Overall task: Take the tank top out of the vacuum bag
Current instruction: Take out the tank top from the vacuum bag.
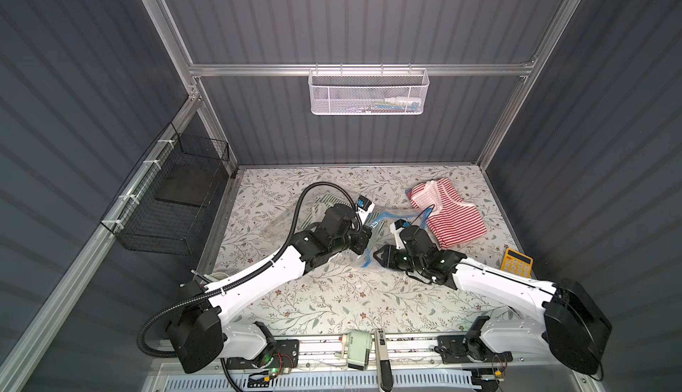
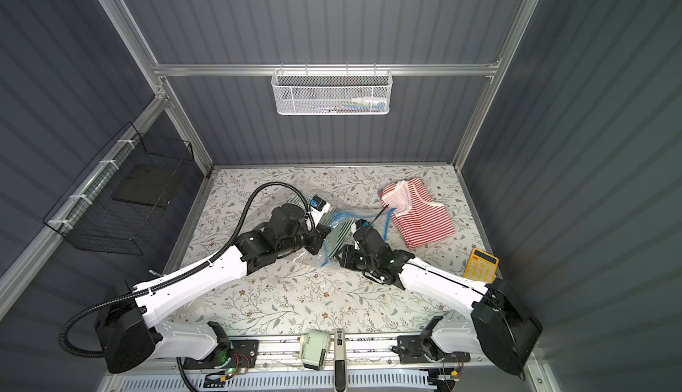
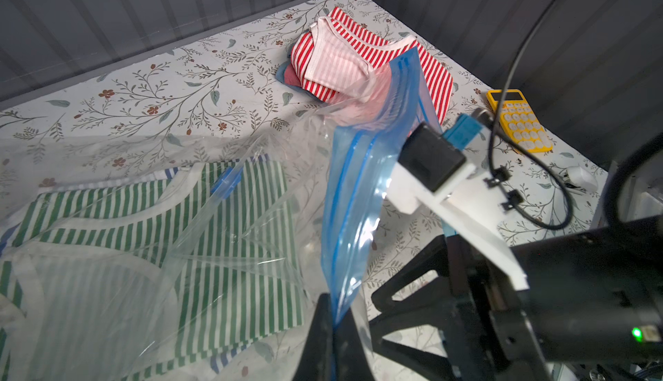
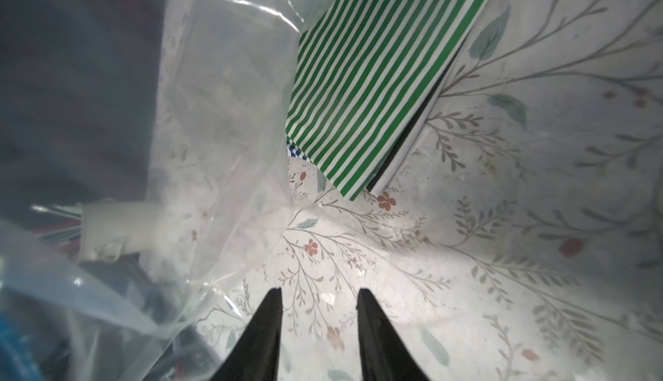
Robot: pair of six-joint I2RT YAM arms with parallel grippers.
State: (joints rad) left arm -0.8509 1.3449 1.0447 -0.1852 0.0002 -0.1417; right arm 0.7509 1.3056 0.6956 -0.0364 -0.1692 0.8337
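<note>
Vacuum bag (image 3: 272, 167) gripped, green-striped tank top (image 4: 376, 85) inside.
Left jaws clamp the blue zip strip (image 3: 358, 189); right jaws stand open and empty over the surface (image 3: 161, 85).

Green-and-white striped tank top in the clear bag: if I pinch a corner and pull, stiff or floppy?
Likely floppy: the green-and-white striped tank top is thin fabric lying folded flat, so a pinched corner may unfold and trail. It is probably light for its spread. The clear crinkly vacuum bag may drag along, though the left gripper pinches its blue edge.
</note>
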